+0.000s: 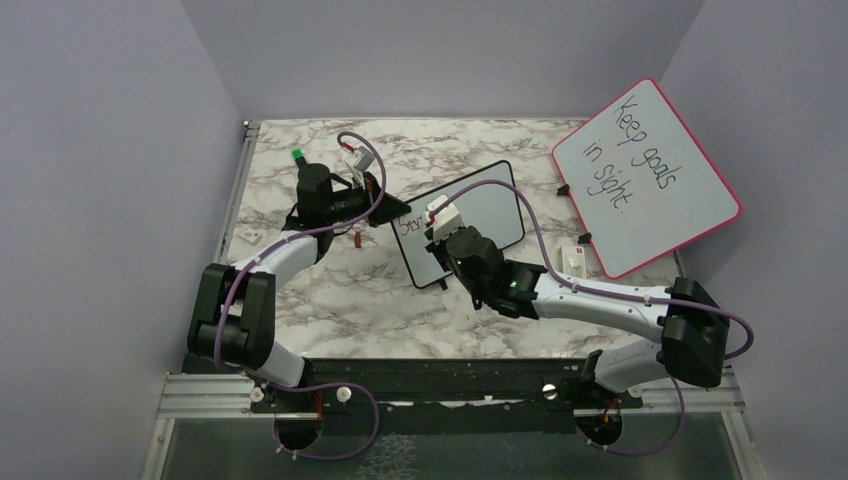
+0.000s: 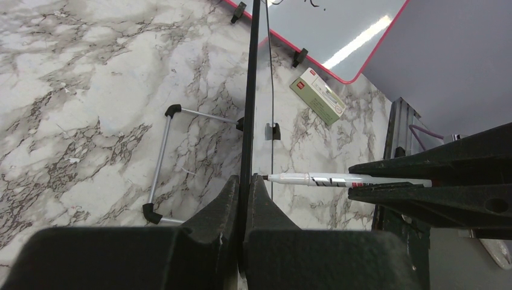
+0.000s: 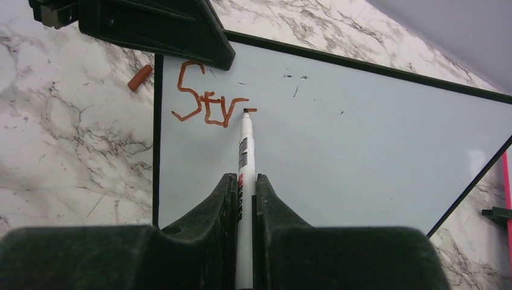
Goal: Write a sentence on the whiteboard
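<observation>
Marker [image 3: 244,151] at "Str" [image 3: 208,104] on whiteboard [image 3: 362,151]

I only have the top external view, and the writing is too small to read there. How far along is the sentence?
Observer: Right wrist view shows the sentence at "Str", reddish-brown, near the whiteboard corner, with the marker tip at a short dash after the r.
Operator: Is my other arm really holding the board?
Observer: Yes, left wrist view shows the left gripper shut on its thin black edge.
Operator: Marker secure?
Observer: The right gripper is shut on its barrel.
</observation>
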Motion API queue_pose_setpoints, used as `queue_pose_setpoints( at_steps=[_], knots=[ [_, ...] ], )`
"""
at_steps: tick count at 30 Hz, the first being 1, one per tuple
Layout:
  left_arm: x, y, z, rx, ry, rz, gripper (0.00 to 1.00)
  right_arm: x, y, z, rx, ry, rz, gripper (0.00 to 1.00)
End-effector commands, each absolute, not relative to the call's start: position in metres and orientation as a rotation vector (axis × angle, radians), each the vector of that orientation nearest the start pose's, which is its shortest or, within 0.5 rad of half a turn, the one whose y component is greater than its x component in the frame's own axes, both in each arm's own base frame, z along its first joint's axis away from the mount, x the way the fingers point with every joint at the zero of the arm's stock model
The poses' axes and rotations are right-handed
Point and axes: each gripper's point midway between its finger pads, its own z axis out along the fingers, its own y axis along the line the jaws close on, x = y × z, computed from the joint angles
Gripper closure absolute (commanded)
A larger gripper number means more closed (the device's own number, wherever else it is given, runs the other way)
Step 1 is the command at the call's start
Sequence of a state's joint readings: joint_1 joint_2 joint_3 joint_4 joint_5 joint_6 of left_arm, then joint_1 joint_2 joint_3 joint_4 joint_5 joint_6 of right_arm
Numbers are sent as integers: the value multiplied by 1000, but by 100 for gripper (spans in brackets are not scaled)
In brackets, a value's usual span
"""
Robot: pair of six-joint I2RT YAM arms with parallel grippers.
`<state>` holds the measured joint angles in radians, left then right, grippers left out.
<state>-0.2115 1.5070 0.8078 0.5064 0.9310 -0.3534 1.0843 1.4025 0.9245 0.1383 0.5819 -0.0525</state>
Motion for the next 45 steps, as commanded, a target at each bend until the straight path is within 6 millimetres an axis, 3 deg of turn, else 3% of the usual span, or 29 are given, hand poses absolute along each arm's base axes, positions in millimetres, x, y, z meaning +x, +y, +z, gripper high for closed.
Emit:
queue_pose_setpoints(
  at_steps=[1, 16, 45],
  knots=[
    [346, -224, 160, 537, 1879, -1181, 100, 278, 329, 199, -682, 1734, 213, 99],
    [346, -224, 160, 535, 1881, -1181, 100, 274, 313, 180, -715, 1797, 139, 99],
    [346, -224, 160, 534, 1881, -1180, 100, 283, 295, 188, -640, 1783, 71, 99]
  ],
)
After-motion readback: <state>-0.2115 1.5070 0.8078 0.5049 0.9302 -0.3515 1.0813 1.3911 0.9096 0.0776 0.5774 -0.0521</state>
